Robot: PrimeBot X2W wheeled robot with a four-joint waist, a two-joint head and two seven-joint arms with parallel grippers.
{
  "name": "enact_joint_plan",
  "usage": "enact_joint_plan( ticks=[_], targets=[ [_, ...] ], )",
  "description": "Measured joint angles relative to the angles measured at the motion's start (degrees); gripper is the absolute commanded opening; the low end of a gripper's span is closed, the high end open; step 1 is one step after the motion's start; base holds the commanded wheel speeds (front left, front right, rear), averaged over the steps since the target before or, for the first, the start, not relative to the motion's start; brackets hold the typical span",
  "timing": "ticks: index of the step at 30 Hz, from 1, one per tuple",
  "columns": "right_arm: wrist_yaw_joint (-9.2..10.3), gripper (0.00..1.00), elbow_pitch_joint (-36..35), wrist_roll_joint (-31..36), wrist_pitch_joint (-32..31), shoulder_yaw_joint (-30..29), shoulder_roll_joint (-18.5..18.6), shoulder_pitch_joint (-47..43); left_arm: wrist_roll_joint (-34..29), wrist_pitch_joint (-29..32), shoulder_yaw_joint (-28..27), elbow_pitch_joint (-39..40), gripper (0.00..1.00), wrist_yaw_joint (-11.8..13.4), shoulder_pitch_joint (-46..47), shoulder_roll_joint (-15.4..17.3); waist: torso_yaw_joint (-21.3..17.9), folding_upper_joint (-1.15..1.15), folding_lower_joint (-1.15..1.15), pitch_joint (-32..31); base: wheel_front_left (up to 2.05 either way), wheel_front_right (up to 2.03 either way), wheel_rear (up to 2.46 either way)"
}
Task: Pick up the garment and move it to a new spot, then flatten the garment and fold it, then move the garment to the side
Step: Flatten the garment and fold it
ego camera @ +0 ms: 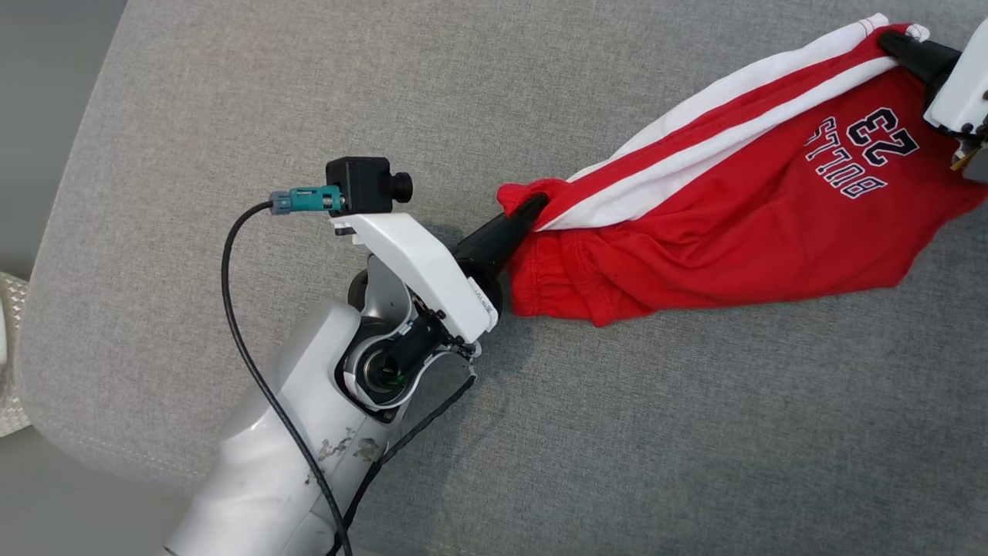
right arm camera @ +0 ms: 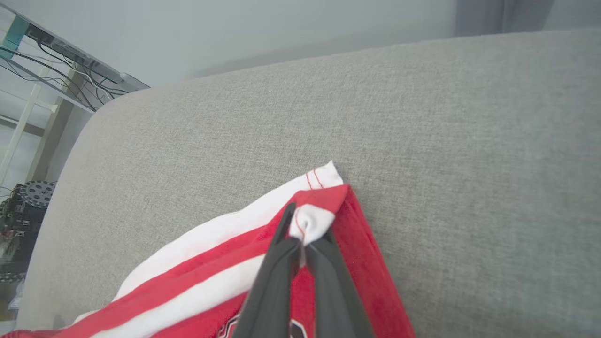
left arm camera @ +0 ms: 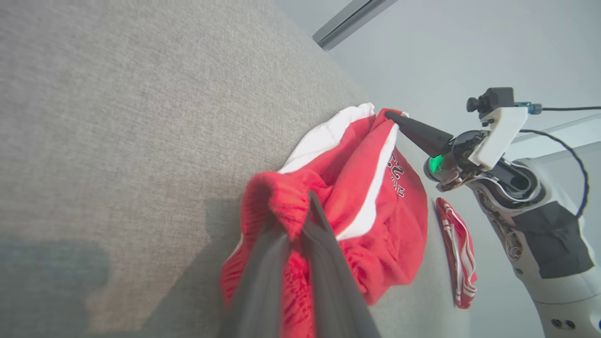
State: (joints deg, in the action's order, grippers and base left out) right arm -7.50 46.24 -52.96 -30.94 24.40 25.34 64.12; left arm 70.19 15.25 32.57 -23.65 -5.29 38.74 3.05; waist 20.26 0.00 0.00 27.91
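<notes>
The garment point(ego camera: 733, 224) is a pair of red shorts with white side stripes and a "BULLS 23" print. It hangs stretched between both grippers over a grey cushion point(ego camera: 231, 116). My left gripper point(ego camera: 532, 207) is shut on the bunched red waistband end. In the left wrist view that gripper point(left arm camera: 300, 209) pinches the red cloth point(left arm camera: 375, 220), and the right gripper point(left arm camera: 390, 115) holds the far corner. My right gripper point(ego camera: 889, 40) is shut on a red and white hem corner at the upper right. The right wrist view shows it point(right arm camera: 305, 225) clamping that corner of the garment point(right arm camera: 202, 277).
The cushion's rounded left edge point(ego camera: 46, 309) drops to a lower grey floor. A second red and white striped cloth point(left arm camera: 458, 249) lies on the cushion in the left wrist view. A shelf with cables point(right arm camera: 51, 51) stands beyond the cushion's far corner.
</notes>
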Motion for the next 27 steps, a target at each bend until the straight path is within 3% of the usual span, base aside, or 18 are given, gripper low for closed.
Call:
enact_joint_plan(
  ticks=[1,3,4,5,6,21,27],
  targets=[
    [0.00,1.00,0.52,-0.23,0.60,-0.42,-0.25,0.06,0.08,-0.25,0.10,-0.38,0.00,-0.02,0.36,-0.04,0.05,0.00,0.00,0.07,0.00,0.00,0.00],
    [0.00,1.00,1.03,-0.24,2.13,-0.87,-0.55,0.37,0.59,-0.97,0.26,-1.11,0.00,-0.01,0.77,-0.13,0.12,0.00,0.00,0.14,0.00,0.00,0.00],
    [0.00,1.00,1.40,-0.07,4.11,-1.36,-0.74,1.14,1.07,-1.53,0.47,-1.89,0.07,0.08,1.28,-0.14,0.16,0.00,0.00,0.18,0.00,0.00,0.00],
    [0.00,1.00,1.32,0.14,5.31,-1.37,-0.86,1.36,1.14,-1.98,0.55,-2.25,0.66,0.29,1.59,-0.19,0.16,0.00,0.00,0.20,0.00,0.00,0.00],
    [0.00,1.00,1.19,0.51,6.71,-1.30,-0.94,1.45,1.43,-2.40,0.58,-2.64,1.00,0.59,1.83,-0.24,0.16,0.00,0.00,0.22,0.00,0.00,0.00],
    [0.00,1.00,0.65,0.12,17.27,1.14,-0.37,-1.19,3.14,-9.96,-1.09,-8.90,1.00,3.96,3.87,-0.18,-1.56,0.00,0.00,-1.75,0.00,0.00,0.00],
    [0.00,1.00,-1.42,-1.47,21.72,2.20,-0.38,-5.73,0.73,-13.80,-1.65,-10.32,1.00,5.24,2.77,1.98,-3.43,0.00,0.00,-5.05,0.00,0.00,0.00]
  ],
)
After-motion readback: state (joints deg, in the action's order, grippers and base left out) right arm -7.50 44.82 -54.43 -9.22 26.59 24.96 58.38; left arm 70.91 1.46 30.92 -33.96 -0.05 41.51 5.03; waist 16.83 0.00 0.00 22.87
